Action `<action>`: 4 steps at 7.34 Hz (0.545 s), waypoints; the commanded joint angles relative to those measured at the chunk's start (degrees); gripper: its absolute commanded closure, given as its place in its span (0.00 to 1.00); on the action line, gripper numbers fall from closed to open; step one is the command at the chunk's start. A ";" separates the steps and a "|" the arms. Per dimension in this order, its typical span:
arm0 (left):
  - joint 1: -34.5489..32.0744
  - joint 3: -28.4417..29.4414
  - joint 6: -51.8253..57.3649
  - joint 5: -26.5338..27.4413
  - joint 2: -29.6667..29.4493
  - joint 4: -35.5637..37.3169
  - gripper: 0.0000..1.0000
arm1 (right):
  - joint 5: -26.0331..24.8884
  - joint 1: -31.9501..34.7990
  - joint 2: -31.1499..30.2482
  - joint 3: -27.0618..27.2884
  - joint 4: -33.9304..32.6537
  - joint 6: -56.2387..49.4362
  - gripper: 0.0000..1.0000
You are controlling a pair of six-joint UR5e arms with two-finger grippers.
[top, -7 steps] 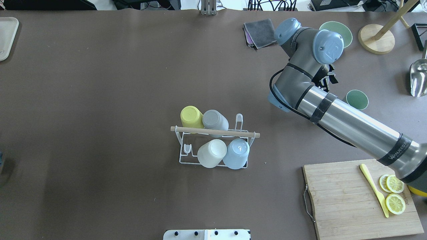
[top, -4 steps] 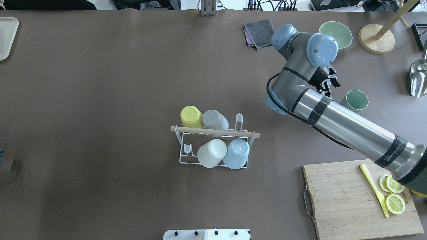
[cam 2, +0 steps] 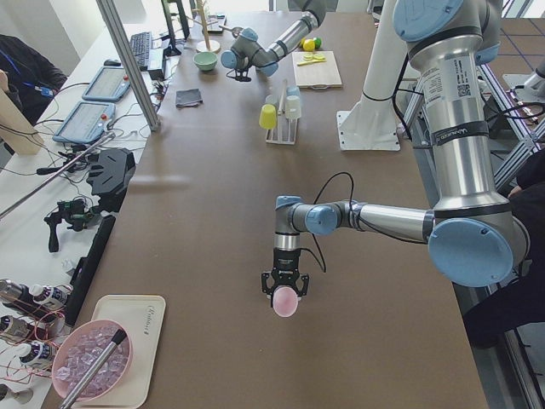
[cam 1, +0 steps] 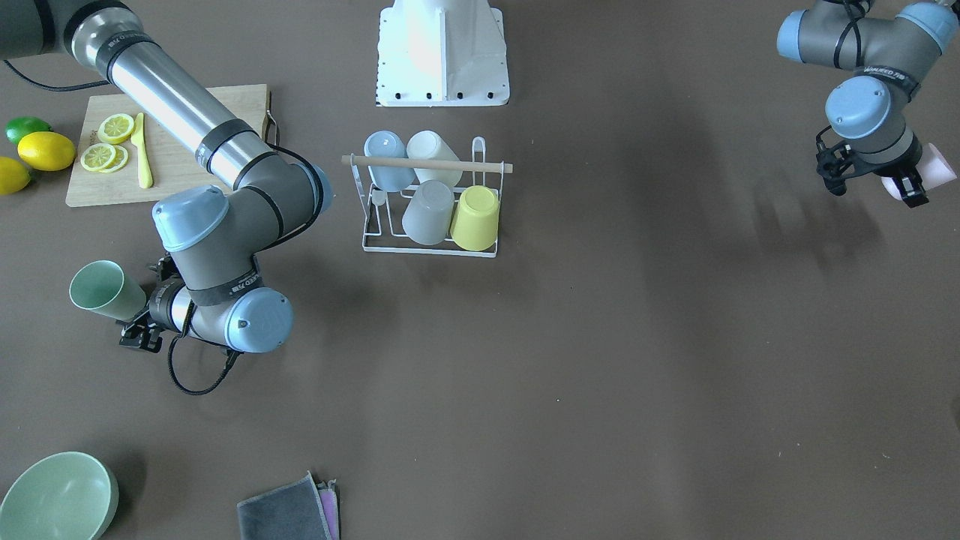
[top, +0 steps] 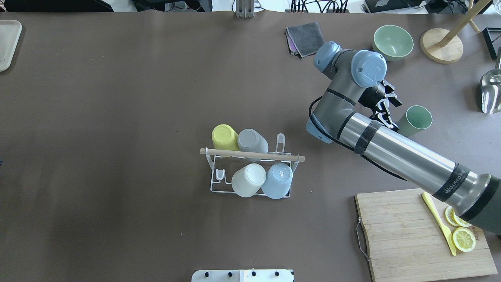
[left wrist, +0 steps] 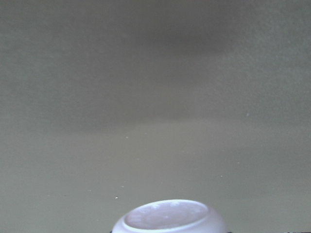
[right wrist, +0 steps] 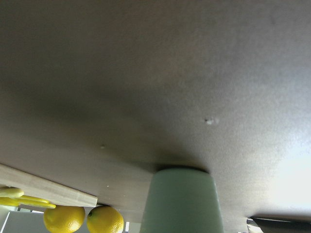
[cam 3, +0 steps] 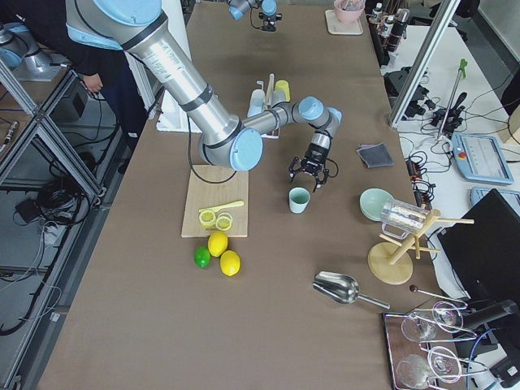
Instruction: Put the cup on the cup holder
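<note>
The white wire cup holder [top: 274, 156] with its wooden rod stands mid-table and also shows in the front view [cam 1: 450, 163]. It carries yellow, grey, white and light blue cups upside down, and two prongs are bare. A green cup [top: 418, 118] stands upright on the table at the right. My right gripper [top: 394, 115] is open, its fingers spread close beside the cup's lower side. The cup fills the bottom of the right wrist view [right wrist: 182, 201]. My left gripper [cam 1: 904, 184] is shut on a pink cup [cam 1: 937, 169], held above the table far to the left.
A green bowl [top: 393, 41], a grey cloth [top: 305, 37], a wooden stand [top: 442, 45] and a metal scoop [top: 491, 92] lie at the back right. A cutting board [top: 403, 235] with lemon slices and a yellow knife is at the front right. Lemons [cam 1: 45, 150] lie beside it.
My right wrist has swung toward the robot and to the left, uncovering the green bowl. Its gripper has turned and dropped toward the green cup's side. The cup has not moved.
</note>
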 commanded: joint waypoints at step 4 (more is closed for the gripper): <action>-13.06 -7.56 -3.02 -7.92 -2.81 -6.87 0.76 | -2.16 -0.37 0.79 -3.46 -2.10 0.03 0.01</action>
